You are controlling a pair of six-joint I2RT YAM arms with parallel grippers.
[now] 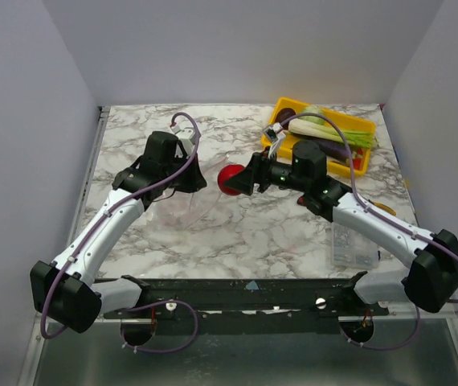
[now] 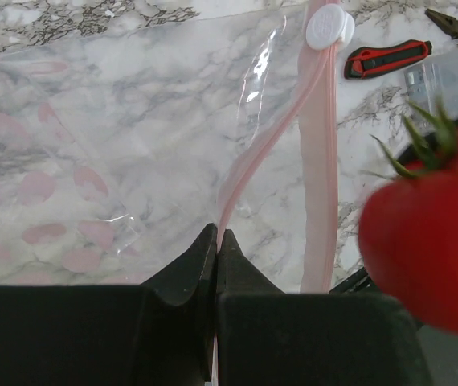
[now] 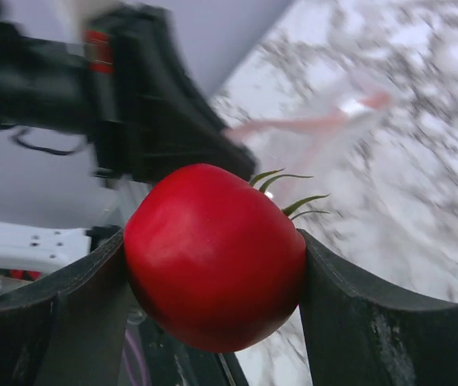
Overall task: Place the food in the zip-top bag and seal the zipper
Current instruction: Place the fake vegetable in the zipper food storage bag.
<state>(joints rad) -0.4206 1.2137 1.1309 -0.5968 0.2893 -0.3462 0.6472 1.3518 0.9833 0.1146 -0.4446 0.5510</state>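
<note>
My right gripper is shut on the red toy tomato and holds it above the table, just right of the bag's mouth. In the right wrist view the tomato fills the gap between the fingers. My left gripper is shut on one lip of the clear zip-top bag, holding the mouth up. The pink zipper strip ends at a white slider. The bag lies below the left gripper. The leek and a purple vegetable lie in the yellow tray.
A red-handled tool and a rigid clear compartment box lie at the right. Yellow-handled pliers lie near the right arm. Grey walls close the left, back and right sides.
</note>
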